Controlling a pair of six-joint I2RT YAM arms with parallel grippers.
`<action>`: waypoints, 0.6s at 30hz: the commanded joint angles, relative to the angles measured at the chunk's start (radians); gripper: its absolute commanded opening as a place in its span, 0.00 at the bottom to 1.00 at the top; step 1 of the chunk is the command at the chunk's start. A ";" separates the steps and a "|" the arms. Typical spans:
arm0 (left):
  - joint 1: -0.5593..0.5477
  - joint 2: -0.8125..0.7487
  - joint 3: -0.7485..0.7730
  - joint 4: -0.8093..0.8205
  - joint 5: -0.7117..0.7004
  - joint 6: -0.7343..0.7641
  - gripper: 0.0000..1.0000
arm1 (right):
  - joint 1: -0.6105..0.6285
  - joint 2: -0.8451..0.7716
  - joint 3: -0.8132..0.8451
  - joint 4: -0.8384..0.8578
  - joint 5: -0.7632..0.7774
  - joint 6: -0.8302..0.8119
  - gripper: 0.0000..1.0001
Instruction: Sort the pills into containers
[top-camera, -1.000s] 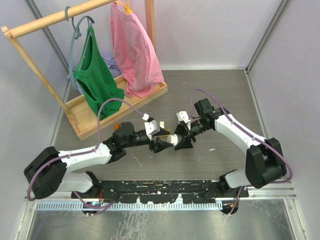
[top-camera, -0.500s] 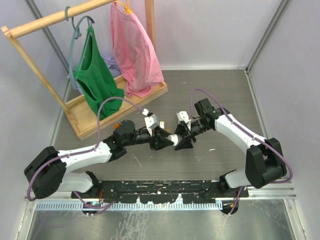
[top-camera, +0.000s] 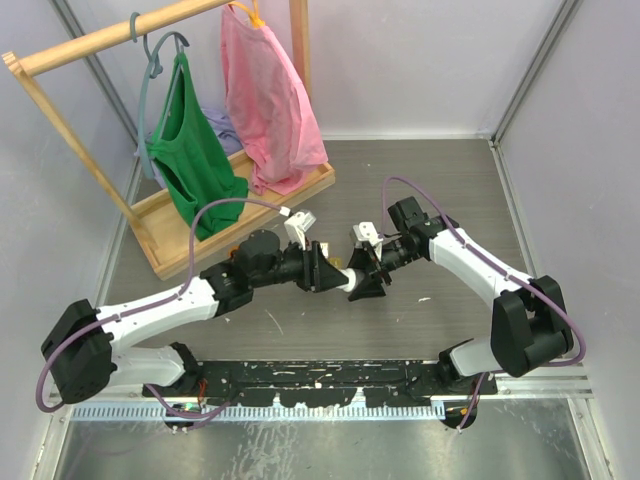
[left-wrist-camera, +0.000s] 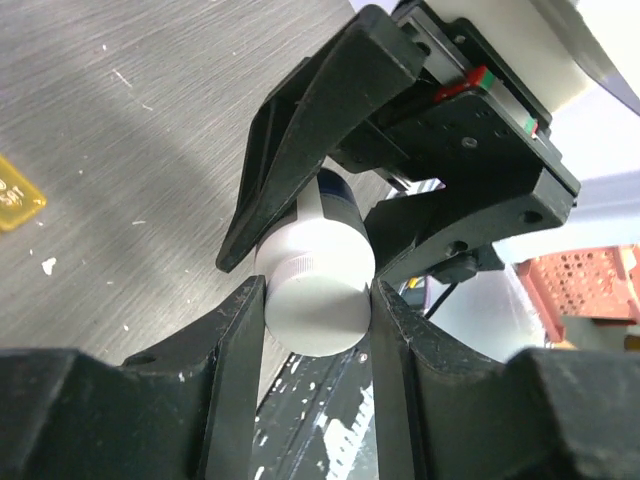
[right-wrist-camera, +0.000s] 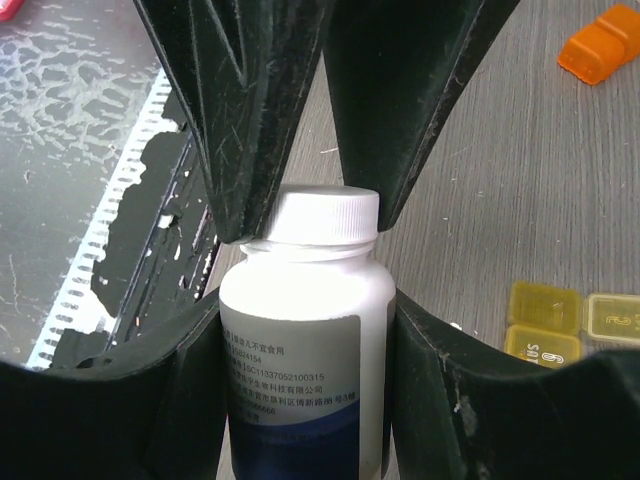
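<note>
A white pill bottle (right-wrist-camera: 300, 360) with a blue-and-grey label is held off the table between the two arms (top-camera: 352, 279). My right gripper (right-wrist-camera: 305, 330) is shut on the bottle's body. My left gripper (left-wrist-camera: 318, 300) is shut on the bottle's white ribbed cap (left-wrist-camera: 318, 290), its fingers (right-wrist-camera: 240, 120) coming from the opposite side. The translucent yellow-olive pill box (right-wrist-camera: 545, 322) lies on the table to the right below the bottle, with another yellow cell (right-wrist-camera: 615, 320) beside it. A yellow corner also shows in the left wrist view (left-wrist-camera: 15, 195). No loose pills show.
An orange plastic piece (right-wrist-camera: 600, 45) lies on the grey table. A wooden clothes rack (top-camera: 160, 230) with green and pink garments stands at the back left. A black mounting strip (top-camera: 320, 380) runs along the near edge. White specks (top-camera: 425, 298) dot the table.
My left gripper has turned and closed on the bottle's cap. My right gripper has held the bottle still.
</note>
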 joint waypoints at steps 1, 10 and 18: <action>-0.042 -0.042 0.066 -0.017 -0.100 -0.213 0.02 | -0.004 0.003 0.028 0.003 0.011 -0.016 0.01; -0.076 -0.008 0.144 -0.149 -0.173 -0.238 0.08 | -0.007 -0.003 0.030 0.001 0.010 -0.016 0.01; -0.075 0.006 0.151 -0.169 -0.152 -0.243 0.40 | -0.010 -0.004 0.031 -0.002 0.005 -0.016 0.01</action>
